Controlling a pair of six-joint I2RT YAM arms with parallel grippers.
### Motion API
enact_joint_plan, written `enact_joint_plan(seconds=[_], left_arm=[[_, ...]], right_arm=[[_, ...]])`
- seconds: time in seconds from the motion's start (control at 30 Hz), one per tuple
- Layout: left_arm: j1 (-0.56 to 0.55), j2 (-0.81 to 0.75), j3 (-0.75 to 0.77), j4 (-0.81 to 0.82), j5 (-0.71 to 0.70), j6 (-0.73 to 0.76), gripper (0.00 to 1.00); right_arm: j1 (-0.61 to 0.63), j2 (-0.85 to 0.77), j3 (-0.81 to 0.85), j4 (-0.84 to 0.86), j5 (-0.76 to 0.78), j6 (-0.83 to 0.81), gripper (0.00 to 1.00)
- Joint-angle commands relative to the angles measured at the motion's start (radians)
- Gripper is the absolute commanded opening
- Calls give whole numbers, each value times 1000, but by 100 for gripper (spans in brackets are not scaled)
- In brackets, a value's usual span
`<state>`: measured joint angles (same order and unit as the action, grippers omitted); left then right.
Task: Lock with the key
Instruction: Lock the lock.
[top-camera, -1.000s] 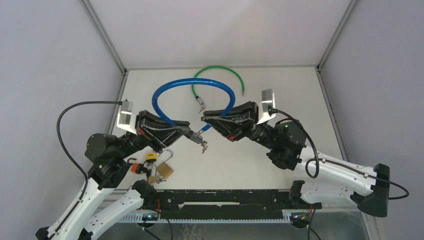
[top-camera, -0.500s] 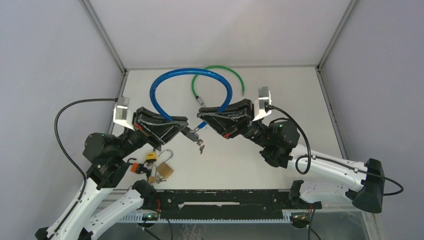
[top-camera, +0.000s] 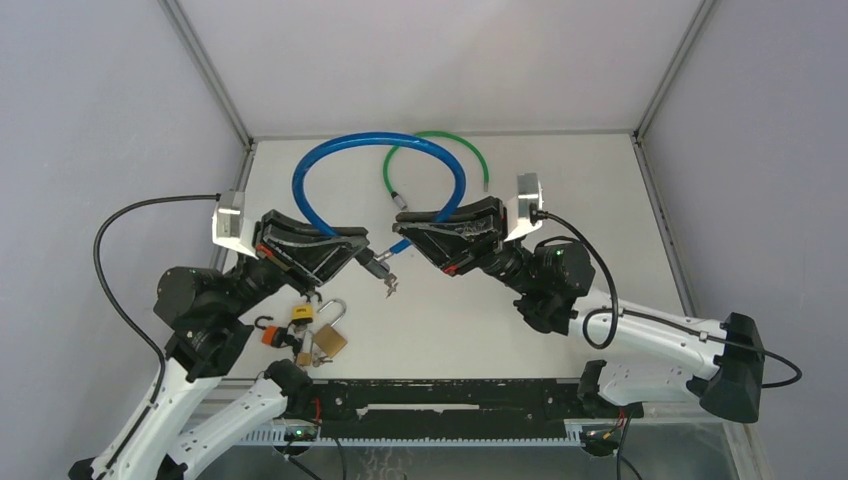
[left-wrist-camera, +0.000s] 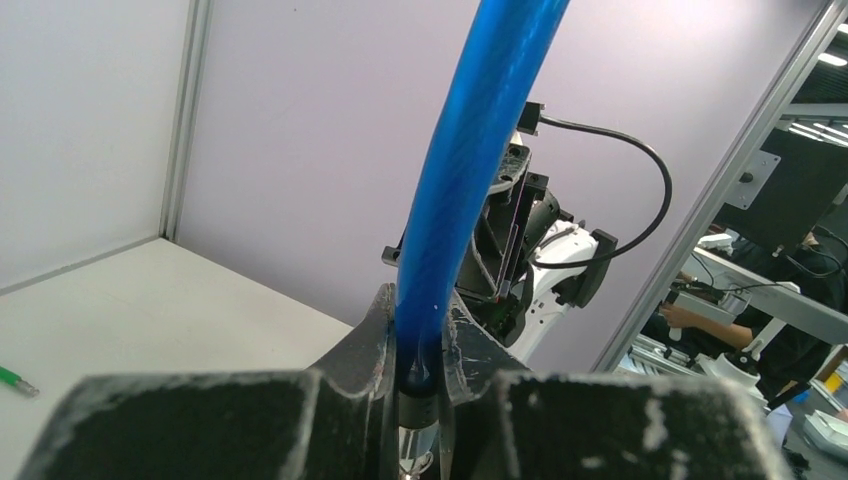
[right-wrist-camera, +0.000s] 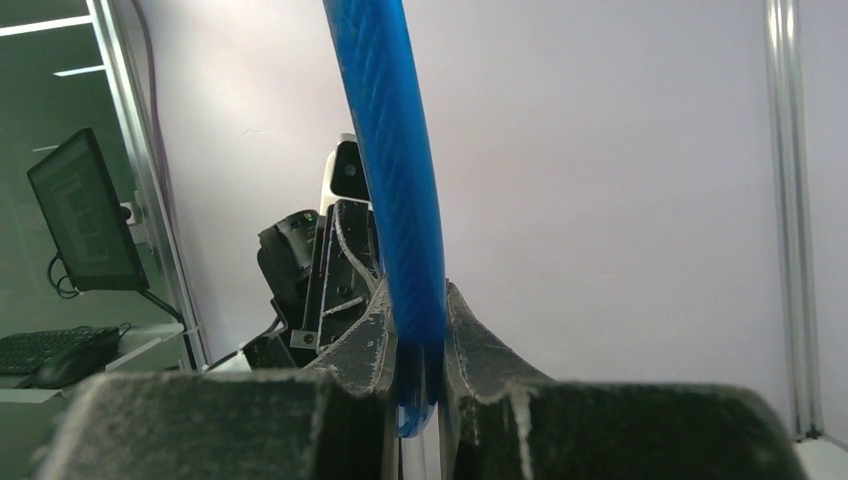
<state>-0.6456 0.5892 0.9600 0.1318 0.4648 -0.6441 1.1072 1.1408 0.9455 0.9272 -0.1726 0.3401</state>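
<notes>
Blue plastic-coated cable lock: loop arcs twd worktop far edge. L gripper clamps one end, R gripper the other; ends near each other, mid-worktop.

A blue cable lock is bowed in a wide arch over the middle of the table, curving toward the far edge. One end is clamped in the left gripper, where a dark lock head is fitted, and a small bunch of keys is seen hanging below it. The other end is pinched in the right gripper. Its blue tip meets the side of the lock head and looks pushed into it.
</notes>
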Motion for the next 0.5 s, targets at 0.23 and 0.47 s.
enact_joint_plan(seconds=[0.23,0.47], left_arm=[[13,-11,44,68,-39,-11,0],[34,-32,66,82,-57,19,0]], right_arm=[[40,102,79,35,-113,13,0],[43,120,103,-71,-131,0,11]])
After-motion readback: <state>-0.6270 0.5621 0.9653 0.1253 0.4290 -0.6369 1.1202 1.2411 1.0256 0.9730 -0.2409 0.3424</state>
